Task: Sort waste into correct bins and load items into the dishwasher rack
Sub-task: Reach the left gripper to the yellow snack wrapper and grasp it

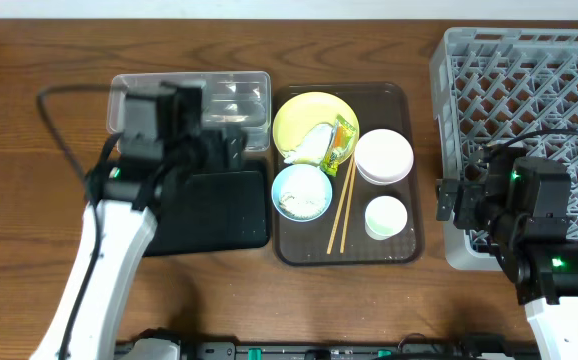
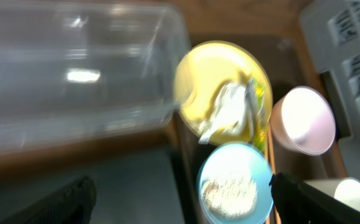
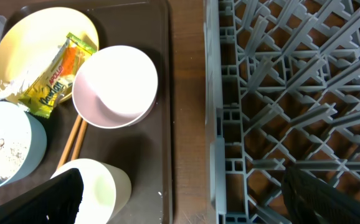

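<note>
The dishwasher rack [image 1: 529, 90] is set at the far right corner of the tabletop [image 1: 29, 60], and nothing is seen loaded in its lattice. The brown tray [image 1: 401, 96] is placed in the middle of the tabletop, just left of the rack. The black tray [image 1: 219, 215] is laid beside the brown tray's left edge. The clear tub [image 1: 239, 95] is set against the black tray's far side. Nothing can be made out inside either bin.

The left gripper [image 2: 186, 205] is held above the line where tub and black tray meet, its jaws spread wide and nothing between them. The right gripper [image 3: 189, 199] is held over the rack's left edge, beside the brown tray, likewise spread wide and empty.

On the brown tray, the yellow plate [image 1: 304, 115] is found in the far left corner. The pale pink bowl [image 1: 383, 156] is set at the right edge. The light blue bowl [image 1: 301, 180] is placed at the left edge, just nearside of the plate. The white cup [image 1: 386, 217] is stood toward the near right corner. The chopsticks [image 1: 342, 205] are laid side by side between blue bowl and cup.

The crumpled tissue [image 1: 312, 145] is left on the plate. The green-and-orange wrapper [image 1: 340, 142] is laid beside it, reaching past the plate's rim. The rice scraps [image 1: 297, 205] are held in the blue bowl.
</note>
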